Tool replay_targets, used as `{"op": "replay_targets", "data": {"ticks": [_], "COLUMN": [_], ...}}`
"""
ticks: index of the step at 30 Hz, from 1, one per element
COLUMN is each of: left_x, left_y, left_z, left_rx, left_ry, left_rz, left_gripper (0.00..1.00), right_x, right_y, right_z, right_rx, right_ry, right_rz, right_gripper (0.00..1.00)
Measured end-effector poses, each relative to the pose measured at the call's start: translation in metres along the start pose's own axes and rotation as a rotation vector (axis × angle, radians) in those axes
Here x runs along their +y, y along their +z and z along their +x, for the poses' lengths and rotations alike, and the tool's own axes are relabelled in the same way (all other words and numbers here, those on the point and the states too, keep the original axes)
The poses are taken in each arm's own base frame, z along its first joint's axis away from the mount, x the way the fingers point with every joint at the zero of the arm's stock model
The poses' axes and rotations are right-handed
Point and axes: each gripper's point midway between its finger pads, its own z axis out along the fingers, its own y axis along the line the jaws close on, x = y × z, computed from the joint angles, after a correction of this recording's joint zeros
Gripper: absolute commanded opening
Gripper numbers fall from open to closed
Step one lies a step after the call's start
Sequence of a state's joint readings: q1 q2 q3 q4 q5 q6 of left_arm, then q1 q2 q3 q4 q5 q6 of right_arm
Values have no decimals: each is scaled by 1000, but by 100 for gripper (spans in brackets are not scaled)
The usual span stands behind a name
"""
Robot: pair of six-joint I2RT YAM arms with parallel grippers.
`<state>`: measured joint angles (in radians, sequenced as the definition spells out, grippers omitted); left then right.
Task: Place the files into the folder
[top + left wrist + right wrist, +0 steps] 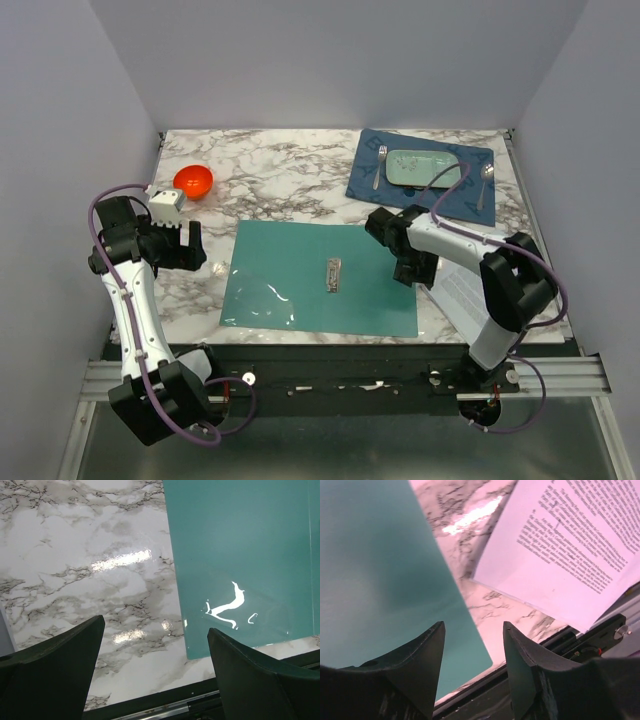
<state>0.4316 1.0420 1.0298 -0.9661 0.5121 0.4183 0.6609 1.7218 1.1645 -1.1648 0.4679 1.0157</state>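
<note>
The teal folder [320, 278] lies open and flat on the marble table, with its metal clip [333, 274] at the spine. A glossy clear film shows on its left leaf [240, 605]. A white printed sheet, the files [462, 295], lies at the near right edge, partly under my right arm. My right gripper [412, 270] is open and empty over the folder's right edge. In the right wrist view it [473, 627] hovers between the folder [380, 570] and the sheet [570, 545]. My left gripper [195, 243] is open and empty left of the folder, over bare marble [155, 630].
An orange bowl [193, 180] stands at the far left. A dark blue placemat [470, 200] at the back right holds a pale green tray [422, 168], a fork [379, 165] and a spoon [485, 180]. The table's front edge runs just below the folder.
</note>
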Motion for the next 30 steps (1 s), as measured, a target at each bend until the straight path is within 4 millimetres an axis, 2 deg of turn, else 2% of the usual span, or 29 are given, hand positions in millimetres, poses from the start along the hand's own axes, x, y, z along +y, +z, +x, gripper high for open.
{"op": "replay_targets", "data": {"ticks": [7, 18, 21, 26, 30], "left_x": [0, 2, 3, 4, 3], "left_y": [-1, 2, 5, 6, 13], "left_z": [0, 1, 1, 2, 3], "left_rx": [-3, 6, 15, 20, 29], "left_ry": [5, 2, -3, -3, -2], "left_rz": [-4, 0, 4, 7, 28], "left_gripper": [99, 99, 99, 99, 99], "right_x": [-15, -11, -9, -6, -11], "right_y": [11, 32, 33, 37, 46], "right_z": [-10, -23, -26, -25, -12], "right_rx": [21, 33, 28, 32, 60], "right_ry": [34, 27, 29, 21, 4], "right_rz": [42, 36, 27, 18, 32], "right_gripper": [57, 56, 52, 49, 49]}}
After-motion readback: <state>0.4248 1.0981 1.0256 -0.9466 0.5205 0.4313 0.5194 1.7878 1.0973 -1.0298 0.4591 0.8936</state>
